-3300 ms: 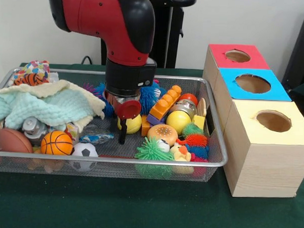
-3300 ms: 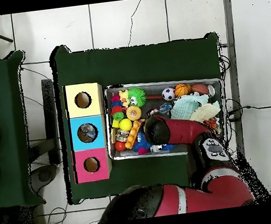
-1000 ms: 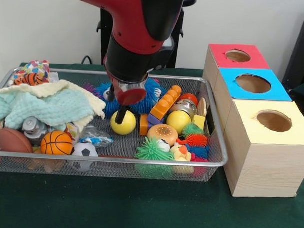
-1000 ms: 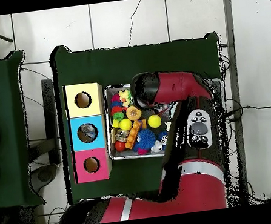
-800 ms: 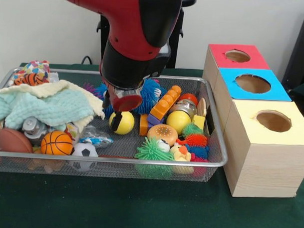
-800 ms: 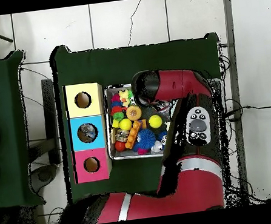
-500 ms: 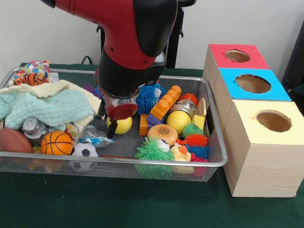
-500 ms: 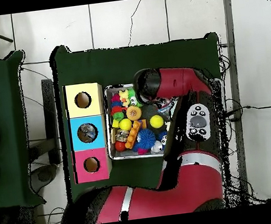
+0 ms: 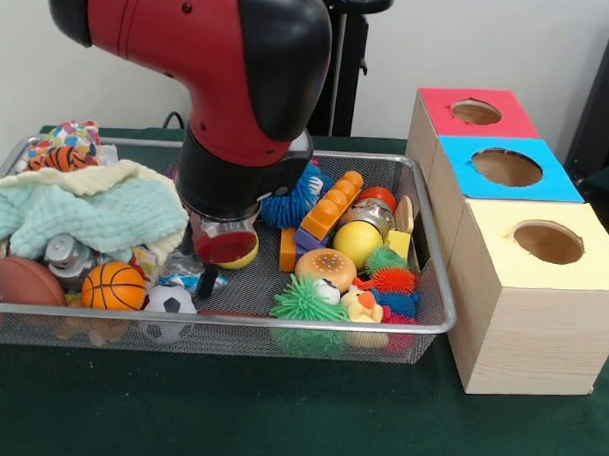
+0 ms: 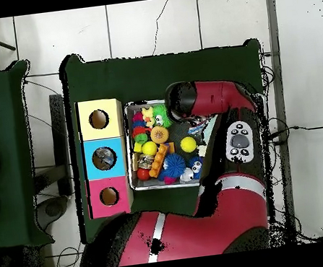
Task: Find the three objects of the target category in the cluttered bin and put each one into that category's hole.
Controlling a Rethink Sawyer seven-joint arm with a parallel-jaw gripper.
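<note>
From the front view, I see the shallow silver wire-mesh bin [image 9: 424, 242] with its thick metal rim lying on the dark green cloth. My glossy red and black arm [image 9: 210, 75] comes down over the bin's middle, and the black gripper [image 9: 205, 277] hangs at the arm's 6 o'clock, low over the mesh floor. I cannot tell whether its pincer is apart or together; only a dark tip shows under the red end cap. Right beside that tip, at its 9 o'clock, lies a wrinkly, glossy clear plastic item [image 9: 179, 272], wedged between the tip and a pebbled orange basketball [image 9: 112, 285]. A smooth yellow ball [image 9: 246, 254] peeks out behind the wrist. A soft mint and cream waffle-weave cloth [image 9: 85, 212] heaps up at the bin's 9 o'clock end. A spiky green rubber ball [image 9: 304, 300] sits near the front rim. At the bin's 3 o'clock stand three wooden boxes with round holes, topped red [image 9: 475, 112], blue [image 9: 505, 167] and yellow [image 9: 546, 242].

From the overhead view, the arm [image 10: 207, 97] covers the right half of the bin [image 10: 129, 147]; the gripper is hidden under it and the clear item shows partly beside it. The yellow ball [image 10: 188, 145] lies uncovered at the wrist's 6 o'clock.
</note>
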